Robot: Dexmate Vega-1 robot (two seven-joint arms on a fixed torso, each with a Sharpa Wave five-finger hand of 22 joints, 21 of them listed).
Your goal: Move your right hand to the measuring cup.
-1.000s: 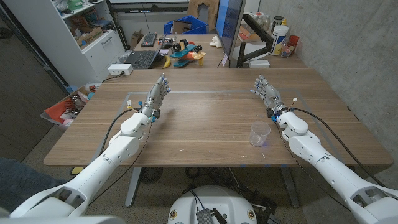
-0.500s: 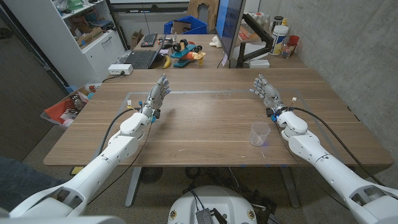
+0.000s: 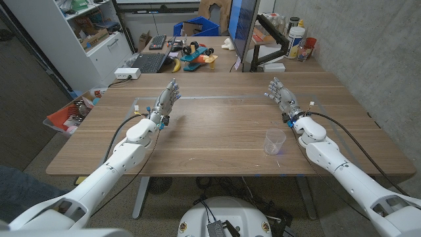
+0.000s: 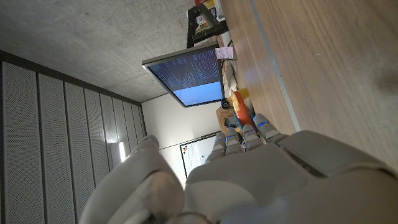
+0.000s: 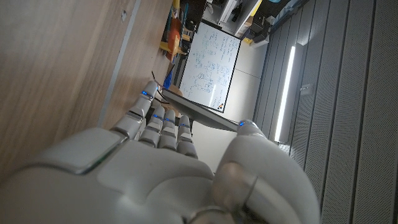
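Your right hand (image 3: 281, 95) stands at the far right part of the wooden table (image 3: 217, 125), with its fingers stretched out and a little apart, and it holds nothing. In the right wrist view the same hand (image 5: 168, 168) shows its palm, the fingers (image 5: 163, 123) lying side by side and pointing along the table toward the room behind.

The measuring cup (image 3: 275, 142) is a small clear cup, upright on the table, nearer to the robot than your right hand and slightly toward the middle. It stands just beside the right forearm (image 3: 329, 158) — the cup and the arm do not touch, and the hand itself is well apart from the cup.

Your left hand (image 3: 167, 100) is at the far left part of the table, also with the fingers straight and apart, and with nothing in it. The left wrist view shows the palm of this hand (image 4: 261, 180) above the wood, with a monitor (image 4: 186, 78) behind the table.

Behind the table you see a second desk with a laptop (image 3: 150, 62), some coloured toys (image 3: 194, 57) and a large monitor (image 3: 245, 29); a white shelf (image 3: 85, 33) stands at the left side of the room.
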